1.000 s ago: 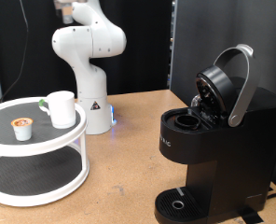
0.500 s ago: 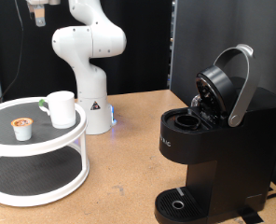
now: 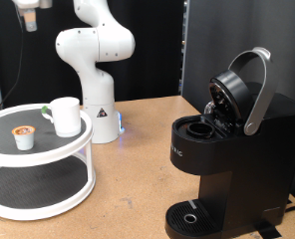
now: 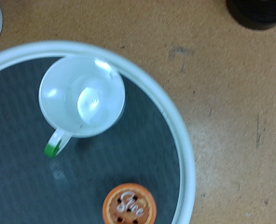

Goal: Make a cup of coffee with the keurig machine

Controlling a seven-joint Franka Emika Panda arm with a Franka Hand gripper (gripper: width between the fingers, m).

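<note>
Claw (image 3: 29, 22): has swung left along the exterior view's top, now high over the tray (image 3: 48, 156); cannot tell whether fingers are apart.
Cup (image 3: 65, 116): empty, upright, beside pod (image 3: 24, 136).
Keurig machine (image 3: 227, 149): lid open, chamber unloaded.

The brown wooden surface (image 3: 138, 164) is occupied by a white two-tier round stand (image 3: 38, 164), the robot's white base (image 3: 96, 119) and the black keurig machine (image 3: 232, 159), set well apart.
</note>
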